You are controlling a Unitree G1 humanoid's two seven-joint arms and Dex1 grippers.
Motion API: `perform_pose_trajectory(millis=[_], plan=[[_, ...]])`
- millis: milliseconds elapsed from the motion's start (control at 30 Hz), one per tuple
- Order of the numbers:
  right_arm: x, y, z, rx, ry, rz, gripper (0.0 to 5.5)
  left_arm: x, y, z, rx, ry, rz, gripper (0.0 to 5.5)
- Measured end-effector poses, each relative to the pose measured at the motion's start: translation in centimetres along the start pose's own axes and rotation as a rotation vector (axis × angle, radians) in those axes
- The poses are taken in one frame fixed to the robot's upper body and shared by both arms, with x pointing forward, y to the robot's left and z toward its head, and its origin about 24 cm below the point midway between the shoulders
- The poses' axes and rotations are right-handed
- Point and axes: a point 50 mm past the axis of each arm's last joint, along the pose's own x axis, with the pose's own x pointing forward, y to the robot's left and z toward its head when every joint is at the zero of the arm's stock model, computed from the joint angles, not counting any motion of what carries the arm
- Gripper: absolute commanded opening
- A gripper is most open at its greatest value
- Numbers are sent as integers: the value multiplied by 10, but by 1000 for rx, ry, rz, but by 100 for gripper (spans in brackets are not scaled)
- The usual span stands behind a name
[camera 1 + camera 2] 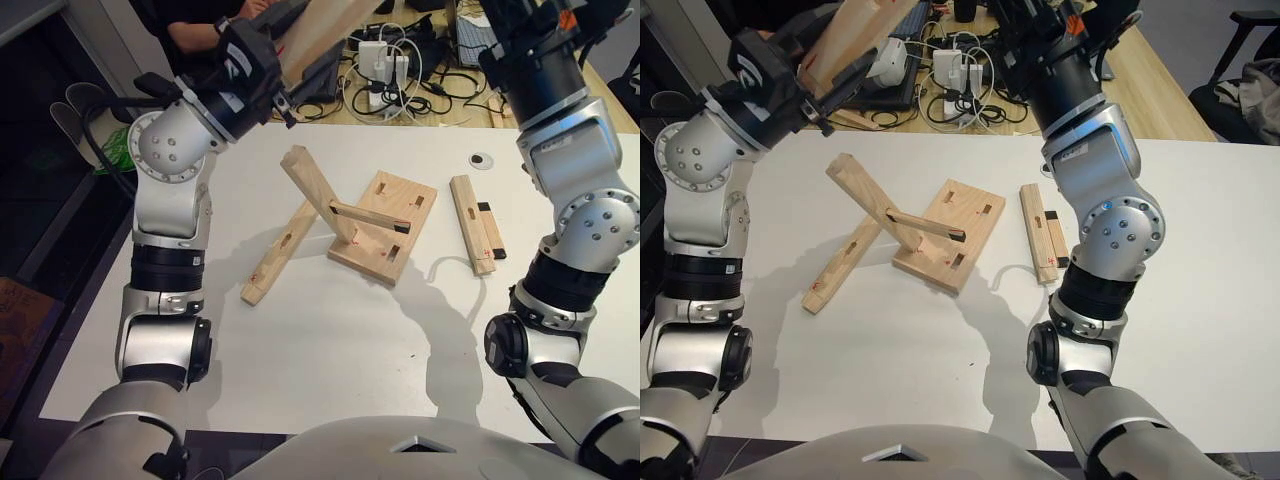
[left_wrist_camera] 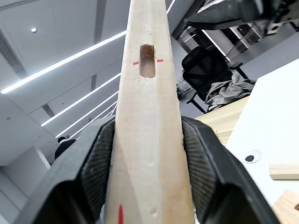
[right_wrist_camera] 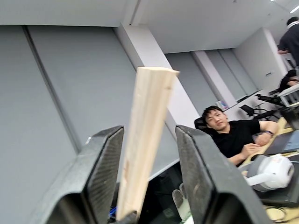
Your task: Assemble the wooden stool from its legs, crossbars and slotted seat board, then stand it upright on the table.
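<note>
Seat board (image 1: 400, 222) lies on the desk (image 1: 330, 350), one leg socketed. Left arm is raised at the far edge, its end effector (image 2: 147, 172) clamped on a slotted leg (image 2: 145, 121). I judge it stiff and light, best gripped clear of the mortise. Right arm is high, with the slotted leg's far end before its open end effector (image 3: 147, 154).

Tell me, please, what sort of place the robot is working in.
Probably an open-plan office or lab: ceiling strip lights and an office chair in the room, and a desk cluttered with cables behind the white table.
</note>
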Motion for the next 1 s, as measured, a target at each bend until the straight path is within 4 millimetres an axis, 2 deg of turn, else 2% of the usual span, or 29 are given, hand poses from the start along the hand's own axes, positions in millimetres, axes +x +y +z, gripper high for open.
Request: perform_pose_trajectory(millis=[167,267,367,733,867,1000], plan=[[-12,1,-2,3,11,13,204,-1,-5,1,-6,-26,-55,206],[-17,-5,-2,7,15,-12,256,-5,-13,0,-17,-29,-83,206],[-18,-7,0,-4,14,-22,285,-10,-20,-1,-28,-28,-91,206],[-21,0,1,30,29,49,285,-9,-31,3,-42,-50,-157,206],[-21,1,1,59,27,52,229,-8,-31,5,-42,-60,-157,206],[-24,2,0,104,27,57,151,-7,-32,5,-41,-62,-158,206]])
